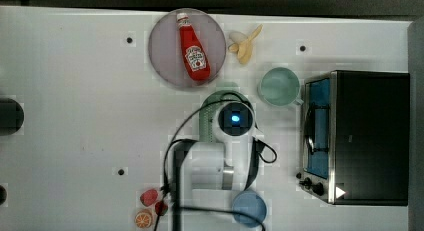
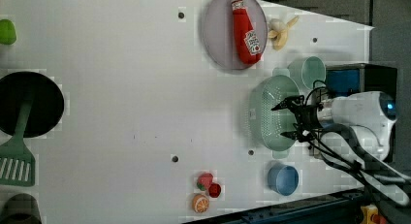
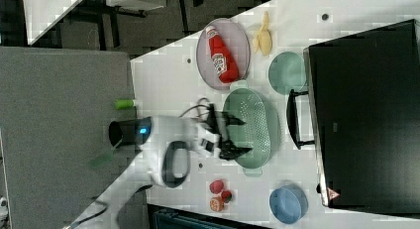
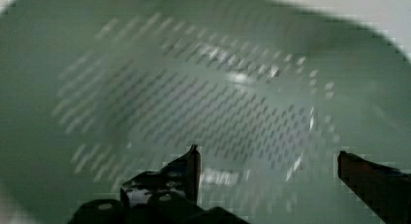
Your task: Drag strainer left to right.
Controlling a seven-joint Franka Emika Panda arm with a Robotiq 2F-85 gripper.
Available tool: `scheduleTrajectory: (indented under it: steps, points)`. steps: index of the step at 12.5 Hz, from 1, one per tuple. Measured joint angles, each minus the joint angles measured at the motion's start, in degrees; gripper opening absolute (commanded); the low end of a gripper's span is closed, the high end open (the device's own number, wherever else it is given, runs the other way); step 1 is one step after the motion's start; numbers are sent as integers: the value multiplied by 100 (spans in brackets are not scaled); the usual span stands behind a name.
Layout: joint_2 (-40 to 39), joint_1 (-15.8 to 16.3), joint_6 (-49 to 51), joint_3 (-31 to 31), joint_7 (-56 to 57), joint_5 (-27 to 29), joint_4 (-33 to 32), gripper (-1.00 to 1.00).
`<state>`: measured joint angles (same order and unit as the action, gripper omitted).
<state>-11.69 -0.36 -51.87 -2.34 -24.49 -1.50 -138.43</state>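
My gripper: jaws spread wide, holding nothing | poised over strainer bowl to hook its wall | worktop supports the drag.

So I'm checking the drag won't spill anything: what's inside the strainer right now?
Nothing loose shows inside the strainer: the wrist view has only its bare perforated floor. The open gripper sits over the bowl, its fingers apart. The patch under the wrist looks bare too.

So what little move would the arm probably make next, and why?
Probably lower a bit further and catch the strainer's wall. The pincer hangs open over its bowl, with the fingers spread above the holes and gripping nothing. It likely needs a hold, or a hook on the rim, before dragging.
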Motion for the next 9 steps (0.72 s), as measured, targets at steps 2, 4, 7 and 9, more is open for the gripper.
scheduleTrajectory:
  steps: [2,4,7,9]
  points:
    - [802,115,285,296,526,-16,34,100]
    - [1721,146,646,453,1216,-14,179,100]
    - [3020,147,1788,503,1733,24,459,100]
    - [3753,162,2753,464,1909,33,571,100]
